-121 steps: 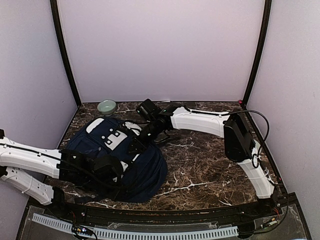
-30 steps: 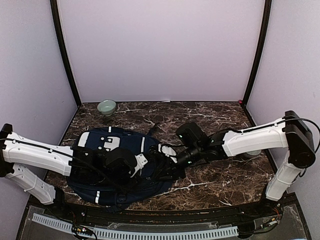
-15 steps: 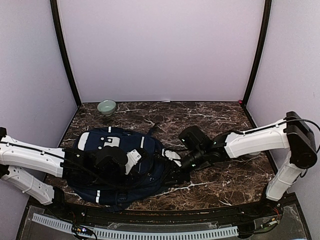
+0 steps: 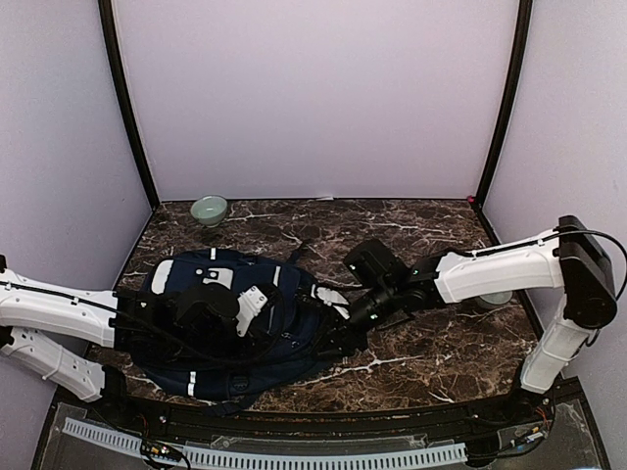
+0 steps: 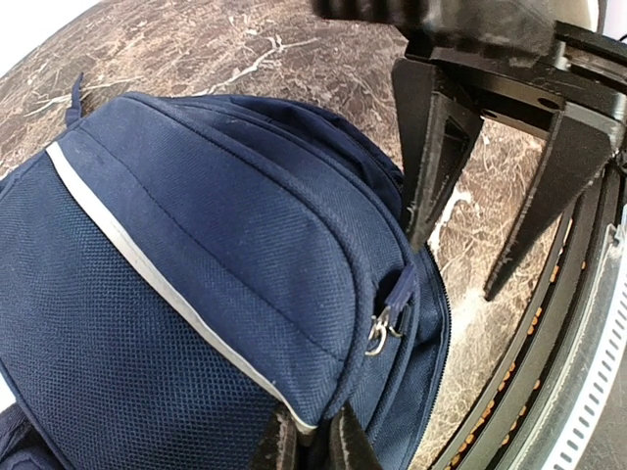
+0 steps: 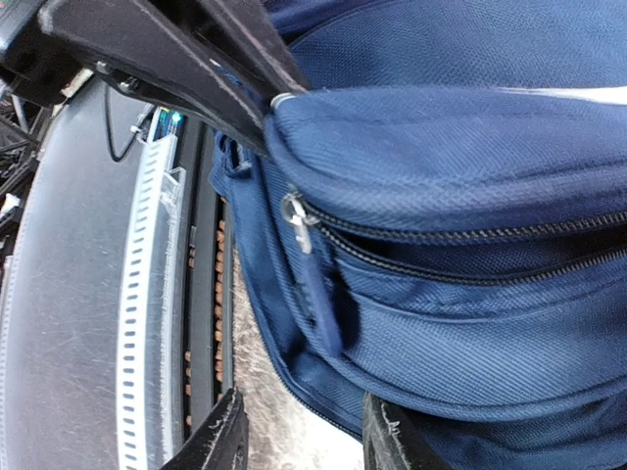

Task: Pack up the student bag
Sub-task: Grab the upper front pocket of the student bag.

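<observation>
The student bag (image 4: 220, 333) is a navy-blue backpack with white stripes, lying flat at the front left of the table. My left gripper (image 4: 266, 311) is over its right half. In the left wrist view this gripper (image 5: 312, 446) is shut on a fold of the bag (image 5: 216, 255) beside a zip pull (image 5: 385, 321). My right gripper (image 4: 330, 315) is at the bag's right edge. In the right wrist view it (image 6: 304, 441) is open, its jaws either side of the bag's lower seam (image 6: 411, 343), below a zip pull (image 6: 315, 284).
A pale green bowl (image 4: 209, 209) stands at the back left corner. A small grey object (image 4: 496, 300) is partly hidden behind the right arm. The black front rail and white cable duct (image 4: 294, 455) run close to the bag's near edge. Bare marble (image 4: 431, 225) lies at the back right.
Since 4 s ago the bag has been turned and the right arm has swung from its back to its right edge. In the last second the left gripper drew slightly left.
</observation>
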Available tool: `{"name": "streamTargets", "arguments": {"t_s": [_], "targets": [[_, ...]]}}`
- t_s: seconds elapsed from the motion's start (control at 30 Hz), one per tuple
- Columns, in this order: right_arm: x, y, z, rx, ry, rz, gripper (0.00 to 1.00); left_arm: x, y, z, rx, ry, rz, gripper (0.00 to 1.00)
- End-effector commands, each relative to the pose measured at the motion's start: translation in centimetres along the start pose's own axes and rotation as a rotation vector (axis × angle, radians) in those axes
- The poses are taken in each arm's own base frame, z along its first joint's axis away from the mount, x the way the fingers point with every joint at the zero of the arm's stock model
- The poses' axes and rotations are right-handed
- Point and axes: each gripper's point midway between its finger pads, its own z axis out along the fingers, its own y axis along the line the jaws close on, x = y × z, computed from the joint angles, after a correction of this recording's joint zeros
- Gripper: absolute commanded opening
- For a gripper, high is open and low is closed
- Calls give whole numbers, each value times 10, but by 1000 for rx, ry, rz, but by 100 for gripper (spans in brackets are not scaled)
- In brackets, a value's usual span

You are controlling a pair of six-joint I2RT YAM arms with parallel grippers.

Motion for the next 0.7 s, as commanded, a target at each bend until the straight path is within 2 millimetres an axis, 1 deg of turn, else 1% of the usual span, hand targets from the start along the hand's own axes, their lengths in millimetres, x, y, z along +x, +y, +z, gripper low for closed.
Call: {"name": "streamTargets", "arguments": {"t_s": [0.0, 0.13, 0.27, 0.33, 0.4, 0.47, 0.5, 0.53, 0.57, 0.6, 0.67], "targets": [[-41, 18, -18, -28, -81, -100, 40, -27, -1, -10, 27, -117, -75, 0], [-43, 0, -13, 47, -87, -90, 40, -29, -1, -9, 31, -122, -80, 0], [-52, -3, -12, 62, -108, -95, 41, -30, -2, -8, 41, -123, -91, 0], [-58, 6, -16, 21, -101, -104, 41, -28, -1, -8, 39, -116, -94, 0], [-69, 28, -25, -76, -89, -138, 42, -29, 0, -10, 35, -115, -97, 0], [-64, 49, -34, -183, -26, -158, 42, -32, 1, -13, 31, -123, -100, 0], [-60, 56, -38, -216, 2, -156, 42, -33, 2, -15, 28, -130, -102, 0], [-52, 61, -41, -233, 38, -157, 42, -33, 3, -16, 26, -133, -104, 0], [-49, 64, -44, -240, 47, -161, 41, -34, 4, -17, 26, -141, -107, 0], [-46, 64, -46, -230, 55, -166, 41, -35, 4, -18, 25, -147, -109, 0], [-44, 56, -44, -184, 47, -169, 40, -35, 5, -19, 27, -153, -116, 0]]}}
